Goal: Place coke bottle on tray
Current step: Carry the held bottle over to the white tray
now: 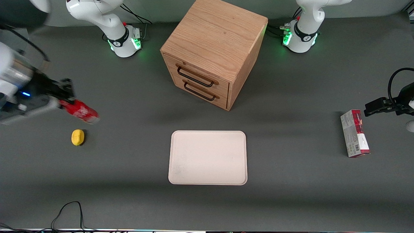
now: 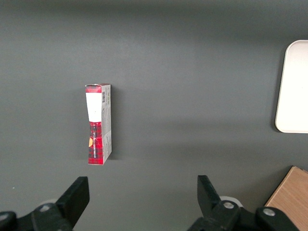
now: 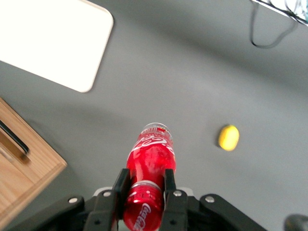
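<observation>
The gripper (image 1: 63, 100) squeezes the coke bottle (image 1: 82, 112) up in the air near the working arm's edge of the table (image 1: 129, 194), well apart from the tray (image 1: 207, 157), and the slanting bottle might slip out or tip over when put down.

Glossy white arm casing (image 1: 97, 16), green-lit base ring, black cables; matte black two-finger end effector (image 3: 143, 192) with silver screws.
</observation>
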